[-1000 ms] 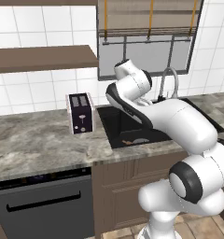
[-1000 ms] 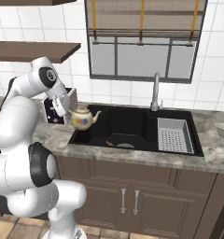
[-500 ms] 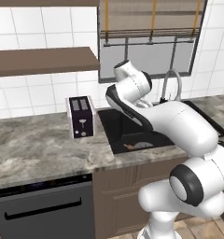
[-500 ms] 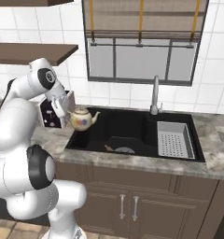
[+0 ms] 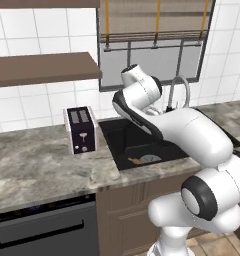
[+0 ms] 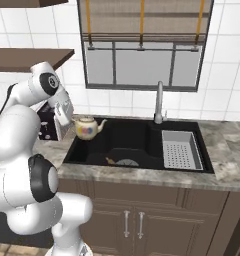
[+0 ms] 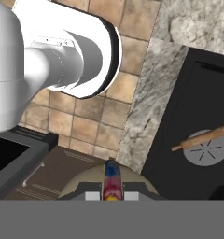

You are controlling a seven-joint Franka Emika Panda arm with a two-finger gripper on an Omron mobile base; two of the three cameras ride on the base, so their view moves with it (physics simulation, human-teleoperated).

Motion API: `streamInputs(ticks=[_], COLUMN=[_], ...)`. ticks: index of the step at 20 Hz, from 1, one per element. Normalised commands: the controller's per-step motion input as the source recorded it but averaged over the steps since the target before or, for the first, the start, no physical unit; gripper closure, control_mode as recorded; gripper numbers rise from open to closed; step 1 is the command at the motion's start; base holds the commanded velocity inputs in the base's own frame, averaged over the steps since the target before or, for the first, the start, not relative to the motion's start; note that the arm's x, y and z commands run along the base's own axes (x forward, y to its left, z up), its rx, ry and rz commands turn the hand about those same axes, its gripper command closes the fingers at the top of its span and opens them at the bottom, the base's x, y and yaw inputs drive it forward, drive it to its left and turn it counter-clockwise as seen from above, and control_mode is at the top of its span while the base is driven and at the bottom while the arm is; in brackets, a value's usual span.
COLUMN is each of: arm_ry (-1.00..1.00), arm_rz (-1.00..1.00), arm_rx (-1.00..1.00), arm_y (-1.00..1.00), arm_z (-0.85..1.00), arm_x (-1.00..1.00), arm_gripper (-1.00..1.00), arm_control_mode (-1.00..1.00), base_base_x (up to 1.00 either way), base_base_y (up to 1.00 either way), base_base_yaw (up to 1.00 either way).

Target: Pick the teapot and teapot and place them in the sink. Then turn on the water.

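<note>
Currently, a floral teapot (image 6: 87, 128) is clenched in the gripper (image 6: 67, 120) beside the black sink (image 6: 142, 142); it should be lowered clear of the rolling pin (image 7: 205, 138).

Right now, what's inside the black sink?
A wooden rolling pin lies on the sink floor beside the round drain. No water is running. The teapot hangs above the sink's left edge, not inside. The arm covers the basin's right side in the left base view.
</note>
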Motion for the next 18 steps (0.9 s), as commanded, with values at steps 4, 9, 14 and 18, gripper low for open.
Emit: streamInputs(ticks=[4,9,14,18], arm_ry=[0.00,0.00,0.00,0.00], arm_rz=[0.00,0.00,0.00,0.00], arm_rx=[0.00,0.00,0.00,0.00], arm_y=[0.00,0.00,0.00,0.00], arm_z=[0.00,0.00,0.00,0.00], arm_x=[0.00,0.00,0.00,0.00], arm_gripper=[1.00,1.00,1.00,1.00], arm_control_mode=[1.00,1.00,1.00,1.00], base_base_x=[0.42,0.47,0.38,0.34], base_base_y=[0.02,0.03,0.04,0.00], base_base_yaw=[-0.12,-0.06,-0.02,0.00])
